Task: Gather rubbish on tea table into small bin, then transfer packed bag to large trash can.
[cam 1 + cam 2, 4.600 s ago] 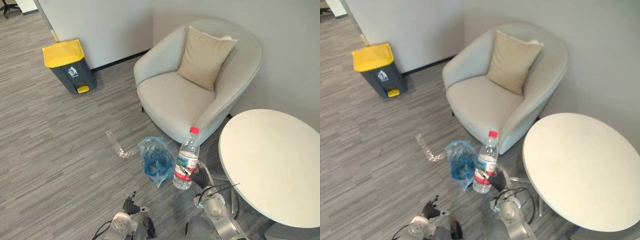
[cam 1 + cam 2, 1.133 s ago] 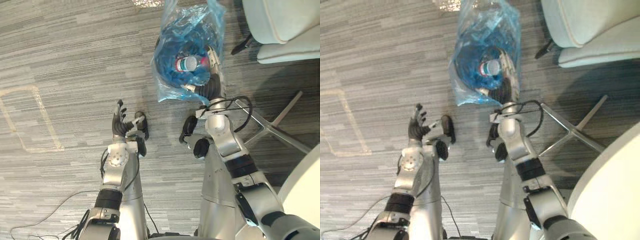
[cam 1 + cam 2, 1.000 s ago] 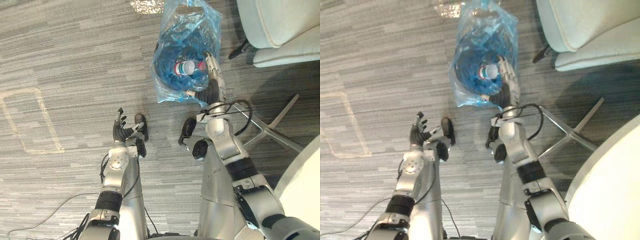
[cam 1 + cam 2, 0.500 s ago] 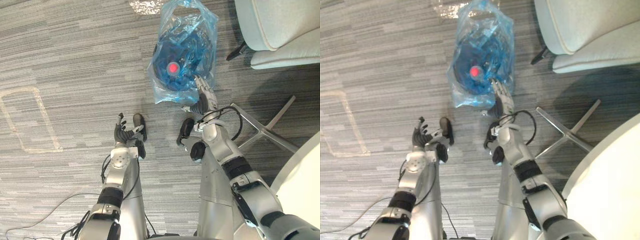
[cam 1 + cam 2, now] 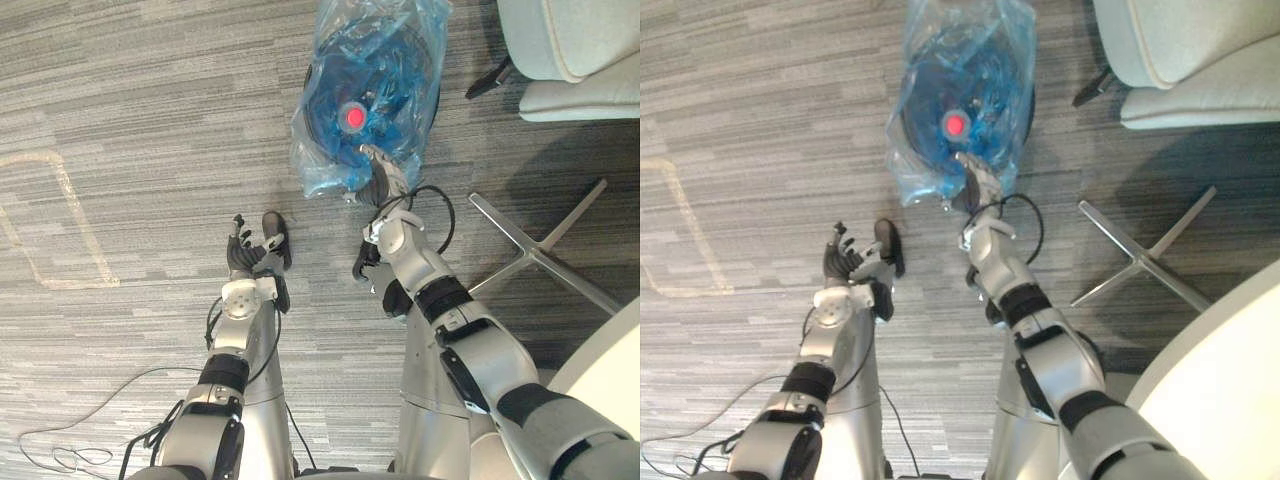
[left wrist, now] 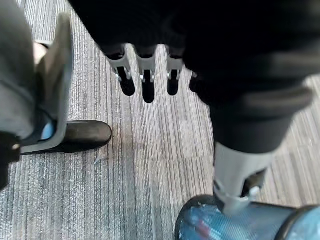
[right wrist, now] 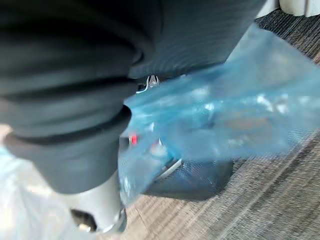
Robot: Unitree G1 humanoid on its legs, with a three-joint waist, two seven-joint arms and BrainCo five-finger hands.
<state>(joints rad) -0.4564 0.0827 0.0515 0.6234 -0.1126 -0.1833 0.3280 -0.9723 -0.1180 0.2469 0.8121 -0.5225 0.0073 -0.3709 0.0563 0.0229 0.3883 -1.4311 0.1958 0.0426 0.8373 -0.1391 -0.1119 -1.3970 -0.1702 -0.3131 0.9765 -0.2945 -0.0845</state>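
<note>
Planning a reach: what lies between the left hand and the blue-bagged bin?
Bare grey carpet lies between the left hand and the small bin lined with a blue plastic bag, in the left eye view.

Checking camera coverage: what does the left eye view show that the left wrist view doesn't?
Left eye view: armchair, table's metal legs, right robot hand at the blue bag edge. Left wrist view: the left robot hand close up, fingers straight and empty. Both: left robot hand, blue bag, grey floor.
</note>
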